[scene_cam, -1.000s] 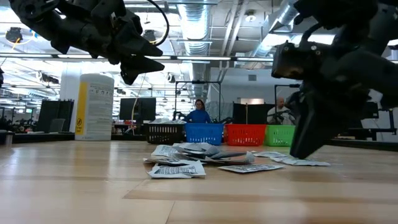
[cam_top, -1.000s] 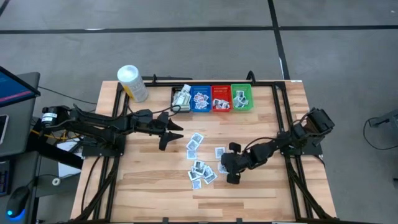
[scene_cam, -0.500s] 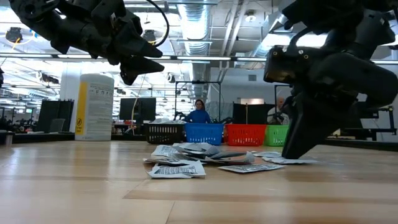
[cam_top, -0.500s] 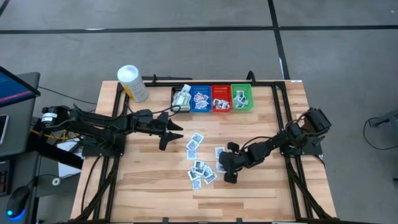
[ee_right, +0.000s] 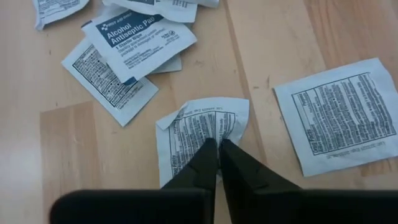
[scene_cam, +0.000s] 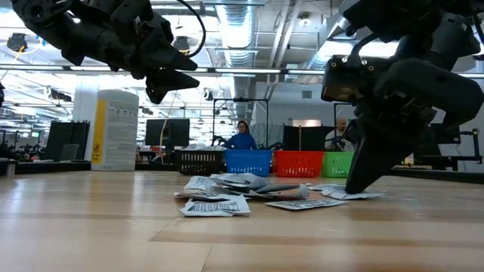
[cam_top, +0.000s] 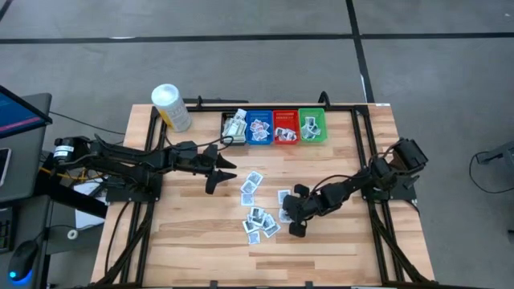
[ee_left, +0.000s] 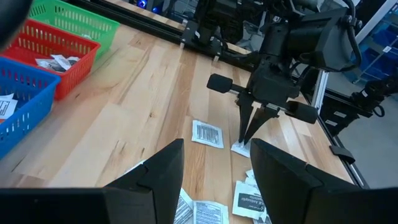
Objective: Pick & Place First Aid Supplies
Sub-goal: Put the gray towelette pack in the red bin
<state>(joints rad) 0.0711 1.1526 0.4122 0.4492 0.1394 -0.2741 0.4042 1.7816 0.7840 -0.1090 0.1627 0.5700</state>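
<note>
Wooden table (cam_top: 337, 152) carries both dark arms; four bins (cam_top: 274, 127) sit in a row at its twelve o'clock edge. The left gripper (cam_top: 218, 171) hangs above the boards at nine o'clock, fingers apart. The right gripper (ee_right: 217, 149), near centre, is pinched closed on a crumpled packet (ee_right: 202, 127) lying at three o'clock of the scattered packets (cam_top: 259, 210).

Grey concrete floor (cam_top: 241, 72) is running all around the wooden table (cam_top: 185, 233), with dark seam lines crossing it. Behind, long ceiling lights (scene_cam: 249, 72) are glowing over an open workspace, exposed ducts (scene_cam: 238, 30) are hanging overhead, and two people (scene_cam: 242, 137) are sitting among monitors (scene_cam: 166, 130).
</note>
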